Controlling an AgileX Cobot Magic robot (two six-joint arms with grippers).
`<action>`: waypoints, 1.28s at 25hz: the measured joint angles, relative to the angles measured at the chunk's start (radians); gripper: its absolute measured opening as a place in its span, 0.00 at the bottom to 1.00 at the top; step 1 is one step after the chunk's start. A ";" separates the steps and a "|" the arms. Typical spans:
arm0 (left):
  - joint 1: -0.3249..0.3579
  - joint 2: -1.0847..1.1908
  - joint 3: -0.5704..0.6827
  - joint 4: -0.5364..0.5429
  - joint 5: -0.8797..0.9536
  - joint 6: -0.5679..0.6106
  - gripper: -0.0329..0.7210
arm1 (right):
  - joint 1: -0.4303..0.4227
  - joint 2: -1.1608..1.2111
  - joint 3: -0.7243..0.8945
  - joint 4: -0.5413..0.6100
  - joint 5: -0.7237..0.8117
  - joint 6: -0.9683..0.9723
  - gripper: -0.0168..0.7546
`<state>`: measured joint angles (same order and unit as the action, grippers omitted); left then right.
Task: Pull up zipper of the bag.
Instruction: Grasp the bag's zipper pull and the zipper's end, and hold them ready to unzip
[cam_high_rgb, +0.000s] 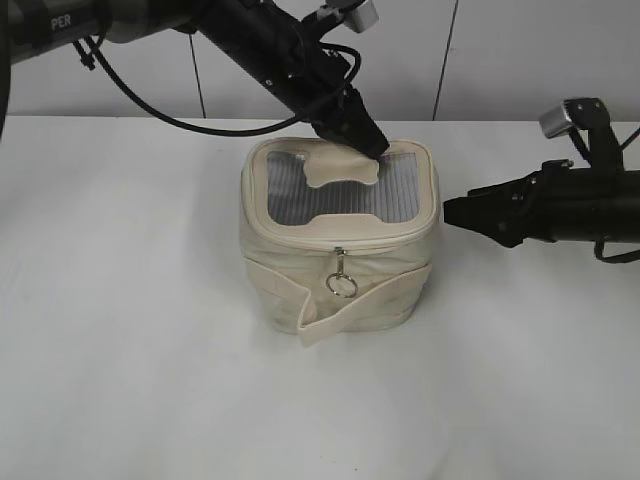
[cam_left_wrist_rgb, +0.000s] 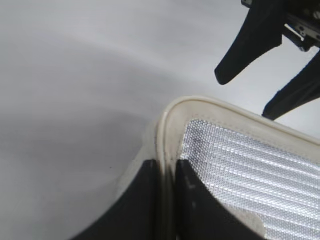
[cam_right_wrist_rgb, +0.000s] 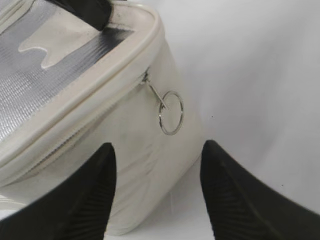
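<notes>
The cream-white bag (cam_high_rgb: 300, 275) stands upright mid-table, with a grey mesh top and a cream patch. The zipper (cam_high_rgb: 385, 240) runs under the top rim, and a silver ring pull (cam_high_rgb: 343, 285) hangs on the front face. My left gripper (cam_high_rgb: 366, 141) reaches over from the back and is shut on the bag's far top rim (cam_left_wrist_rgb: 168, 167). My right gripper (cam_high_rgb: 452, 212) is open and empty, just right of the bag and level with its rim. In the right wrist view its jaws (cam_right_wrist_rgb: 157, 155) frame the bag's side (cam_right_wrist_rgb: 145, 165) below a ring pull (cam_right_wrist_rgb: 171, 112) on the zipper (cam_right_wrist_rgb: 87, 127).
The white table (cam_high_rgb: 120, 380) spreads round the bag, with a white wall behind. The wide strap band (cam_high_rgb: 350, 310) wraps the bag's lower front, its end sticking out. The right gripper's open fingers (cam_left_wrist_rgb: 243, 97) show beyond the bag's corner in the left wrist view.
</notes>
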<state>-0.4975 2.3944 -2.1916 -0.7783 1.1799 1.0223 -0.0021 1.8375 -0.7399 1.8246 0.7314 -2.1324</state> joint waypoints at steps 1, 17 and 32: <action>0.000 0.000 0.000 0.001 0.000 -0.001 0.10 | 0.009 0.008 -0.002 0.000 -0.001 -0.012 0.58; 0.000 0.000 0.000 0.001 0.000 -0.002 0.10 | 0.049 0.053 -0.067 0.000 -0.063 -0.043 0.58; 0.000 0.000 0.000 0.002 -0.002 -0.002 0.10 | 0.077 0.083 -0.102 0.001 -0.077 -0.044 0.58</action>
<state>-0.4975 2.3944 -2.1916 -0.7761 1.1781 1.0202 0.0752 1.9208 -0.8418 1.8260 0.6546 -2.1762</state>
